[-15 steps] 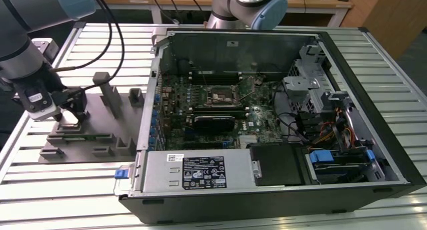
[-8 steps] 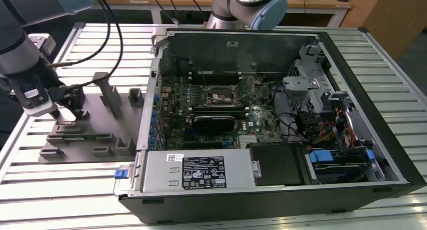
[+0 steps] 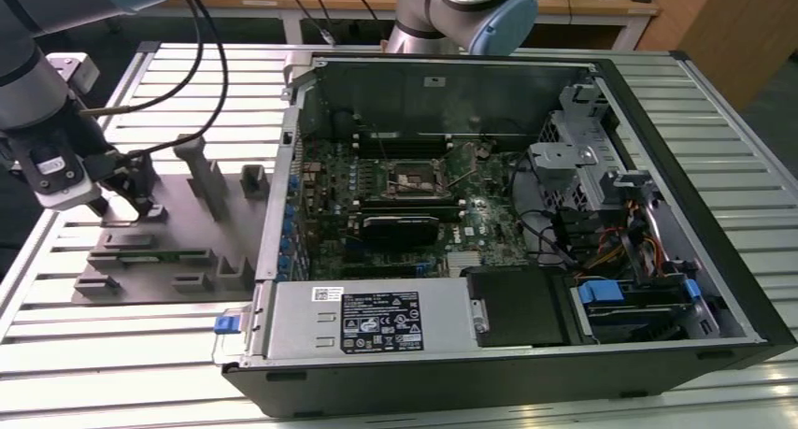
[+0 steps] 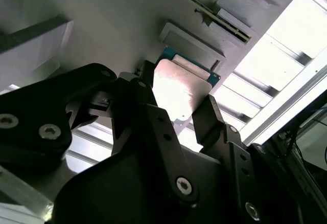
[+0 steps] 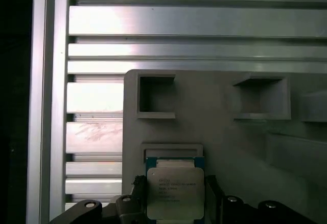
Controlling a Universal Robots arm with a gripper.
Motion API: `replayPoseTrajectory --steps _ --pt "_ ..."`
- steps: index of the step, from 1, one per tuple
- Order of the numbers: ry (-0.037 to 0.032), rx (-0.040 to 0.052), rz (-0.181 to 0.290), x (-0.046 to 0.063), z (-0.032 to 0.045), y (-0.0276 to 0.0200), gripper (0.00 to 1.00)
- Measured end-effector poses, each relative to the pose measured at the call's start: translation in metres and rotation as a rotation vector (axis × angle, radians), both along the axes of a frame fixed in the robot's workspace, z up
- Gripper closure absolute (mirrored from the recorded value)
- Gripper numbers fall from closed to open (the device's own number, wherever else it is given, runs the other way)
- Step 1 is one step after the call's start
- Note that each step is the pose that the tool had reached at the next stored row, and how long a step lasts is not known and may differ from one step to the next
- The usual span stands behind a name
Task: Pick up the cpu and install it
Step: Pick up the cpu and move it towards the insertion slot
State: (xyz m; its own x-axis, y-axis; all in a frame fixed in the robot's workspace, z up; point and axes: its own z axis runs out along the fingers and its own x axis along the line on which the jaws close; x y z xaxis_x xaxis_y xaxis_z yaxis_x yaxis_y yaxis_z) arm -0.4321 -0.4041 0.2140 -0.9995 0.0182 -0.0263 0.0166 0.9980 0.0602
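Closest up you've got the black fingers (image 4: 153,127) of the gripper (image 4: 178,95), one on each side of the cpu (image 4: 179,88). Going by both wrist views, they're closed in against two opposite edges of the chip, so I'd call that a grip on it. In the second wrist view glare washes out most of the silver lid, and the gripper's links cover its near edge. In the first wrist view the cpu (image 5: 175,193) is cut off by the frame edge. The finger ends are just dark lumps beside it, so the contact is hard to make out there too.

The chip is at the grey holder (image 5: 225,147), right by a shallow rimmed pocket (image 5: 172,148), with a blue-green board edge peeking out past the lid. You can't tell from these whether it's resting on the holder or lifted a hair off it.

In the exterior view the gripper (image 3: 135,205) is down at the grey holder (image 3: 163,270) on the slatted table (image 3: 125,354), at the exterior view's left. Its tips are too dark and small to read. The open computer case (image 3: 735,289) is well apart on the exterior view's right. Inside it you can see the socket (image 3: 416,178) on the motherboard (image 3: 487,233), and cables (image 3: 548,228) cover part of the board.
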Motion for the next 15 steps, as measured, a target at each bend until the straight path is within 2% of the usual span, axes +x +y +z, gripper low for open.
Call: replayPoseTrajectory --steps 7,15 --pt "-0.0034 0.0 0.0 0.0 0.0049 0.0 0.46" --pt "-0.0053 0.0 0.0 -0.001 0.0146 0.0001 0.46"
